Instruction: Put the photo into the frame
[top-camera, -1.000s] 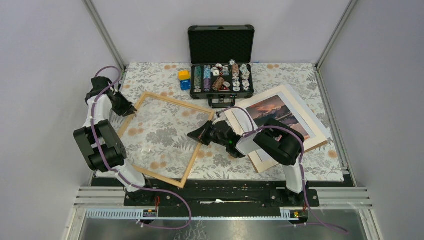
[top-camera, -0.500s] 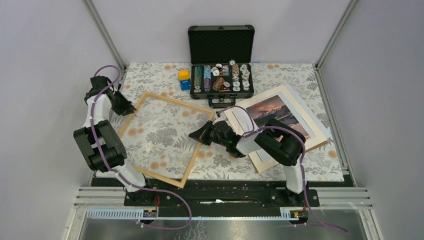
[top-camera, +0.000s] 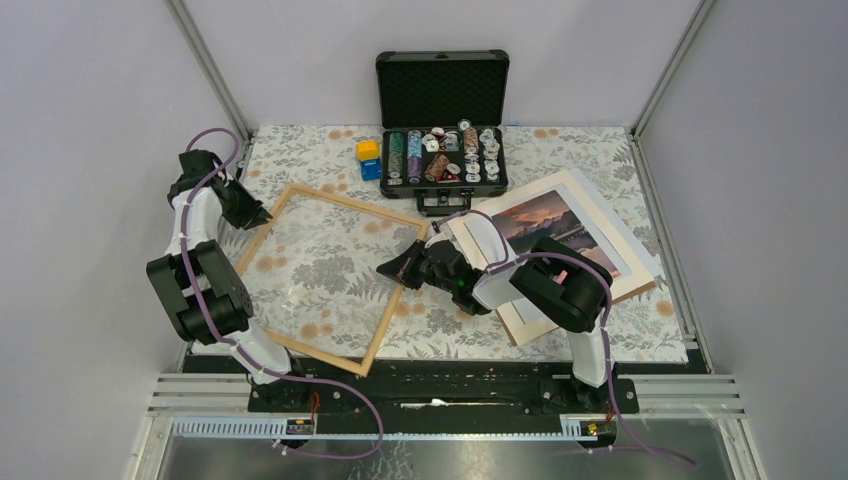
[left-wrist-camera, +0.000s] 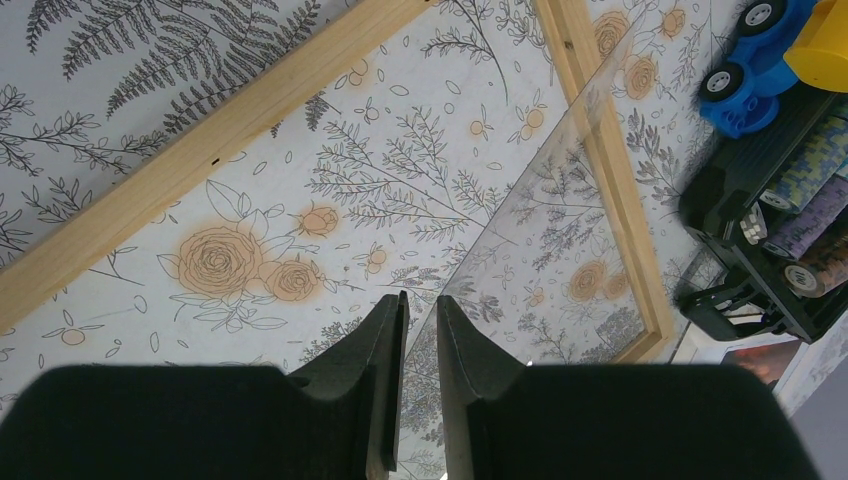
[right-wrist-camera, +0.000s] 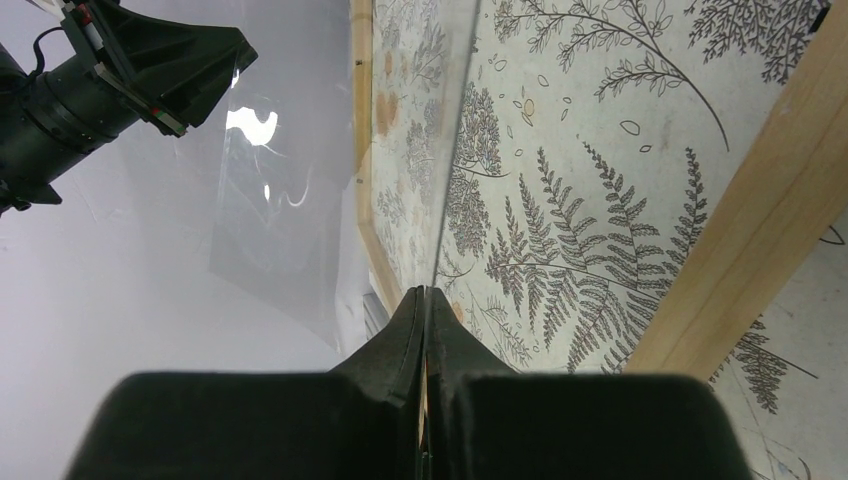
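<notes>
**Clear pane raised over the wooden frame, photo lying off to the right**

The large rectangular frame of thin light natural wood (top-camera: 359, 206) lies flat and skewed on the left half of the floral-patterned worktop (top-camera: 450, 322), with only the pattern showing inside its rails; the large paper photo of an orange and pink sunset over dark mountains, white-bordered (top-camera: 550, 218), lies outside the frame at the right side of the worktop, on a tan sheet (top-camera: 640, 285) and partly hidden under the right arm; a transparent thin rectangular pane (left-wrist-camera: 560, 230) slants over the frame's opening, one edge crossing a far rail in the left wrist view; the right pincer (right-wrist-camera: 425, 292) is pressed tight on the pane's edge, which rises edge-on from between its fingers, just inside the frame's right corner; the left pincer (left-wrist-camera: 420, 300) sits at the frame's left rail, its fingers narrowly parted, the pane's edge running into the gap, and whether they press on it I cannot tell; at the back stands an open black hard case (top-camera: 440, 90) holding rows of poker chips (top-camera: 440, 160), with a small blue and yellow toy (top-camera: 369, 158) just beside its left edge
</notes>
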